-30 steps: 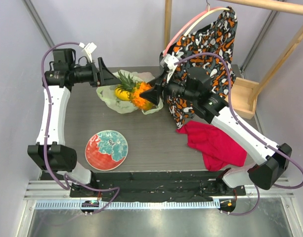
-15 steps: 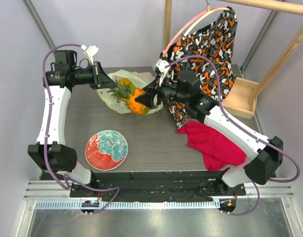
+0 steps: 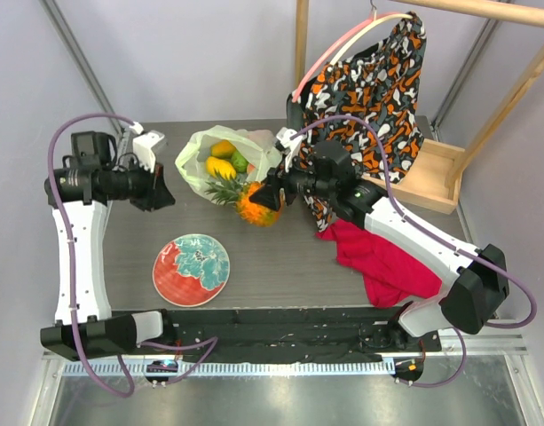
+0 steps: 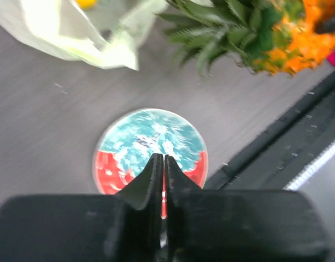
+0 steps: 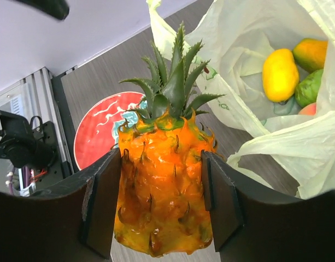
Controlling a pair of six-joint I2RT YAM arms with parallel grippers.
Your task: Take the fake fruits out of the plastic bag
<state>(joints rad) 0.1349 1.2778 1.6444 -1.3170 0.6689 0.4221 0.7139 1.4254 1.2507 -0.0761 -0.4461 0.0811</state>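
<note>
My right gripper (image 5: 163, 203) is shut on the orange pineapple (image 5: 164, 196) with green leaves, holding it by its sides just in front of the plastic bag (image 5: 315, 147). From above, the pineapple (image 3: 254, 202) hangs at the bag's (image 3: 193, 160) near edge. Inside the open bag lie a yellow mango (image 5: 280, 75), an orange-green mango (image 5: 311, 53), a green fruit (image 5: 310, 87) and a bit of peach (image 5: 309, 110). My left gripper (image 3: 162, 192) is left of the bag and apart from it. Its jaws are together with nothing between them (image 4: 163, 164), above the plate (image 4: 151, 143).
A red-and-teal plate (image 3: 192, 269) lies at the front left of the table. A red cloth (image 3: 387, 257) lies at the right under my right arm. An orange-black-white garment (image 3: 369, 80) hangs from a wooden rack (image 3: 440, 173) at the back right.
My left gripper has left the bag, swung back to the left and closed. The right gripper has lowered the pineapple at the bag's near edge; the bag's mouth now lies open.
</note>
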